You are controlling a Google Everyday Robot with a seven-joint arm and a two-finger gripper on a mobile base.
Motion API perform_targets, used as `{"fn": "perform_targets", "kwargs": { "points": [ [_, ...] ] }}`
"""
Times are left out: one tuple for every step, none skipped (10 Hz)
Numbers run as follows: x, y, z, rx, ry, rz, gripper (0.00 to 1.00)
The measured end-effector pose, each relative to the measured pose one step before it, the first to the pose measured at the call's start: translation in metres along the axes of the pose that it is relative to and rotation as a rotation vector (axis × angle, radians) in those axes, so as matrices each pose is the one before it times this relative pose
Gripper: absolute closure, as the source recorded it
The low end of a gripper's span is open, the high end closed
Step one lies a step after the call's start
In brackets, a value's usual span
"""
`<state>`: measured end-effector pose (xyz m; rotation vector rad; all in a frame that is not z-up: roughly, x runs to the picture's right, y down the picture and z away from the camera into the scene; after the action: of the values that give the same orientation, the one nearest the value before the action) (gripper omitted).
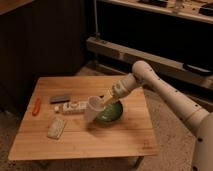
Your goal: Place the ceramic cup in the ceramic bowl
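Carrying step: the gripper point(106, 101) fingers grasp the ceramic cup point(94, 105), tilted above the tabletop point(75, 137) just beside the ceramic bowl point(112, 115). Next, probably: centre cup over bowl, lower, release.

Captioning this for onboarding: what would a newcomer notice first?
First, the white robot arm reaching in from the right, its hand holding the ceramic cup tilted at the left rim of the dark green ceramic bowl near the middle of the wooden table. Next come the small items on the table's left: an orange-red object, a printed white bottle and a pale packet.
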<state>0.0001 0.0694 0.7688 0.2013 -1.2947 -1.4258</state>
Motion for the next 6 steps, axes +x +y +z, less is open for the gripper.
{"fn": "perform_targets", "kwargs": {
  "points": [
    [0.00335,-0.00117,-0.0021,-0.01633,0.02134,0.0126,0.99],
    [0.00542,0.00569,-0.0085,-0.02439,0.03381,0.01713,0.99],
    [0.00485,0.00576,-0.00528,-0.01501,0.0188,0.01185,0.99],
    [0.00929,0.00983,-0.01049,-0.0283,0.02848,0.01847,0.99],
    [0.00689,0.00613,-0.00487,-0.01955,0.0165,0.01206,0.99],
    [0.00365,0.00571,-0.00641,-0.01858,0.01893,0.01401,0.99]
  ]
}}
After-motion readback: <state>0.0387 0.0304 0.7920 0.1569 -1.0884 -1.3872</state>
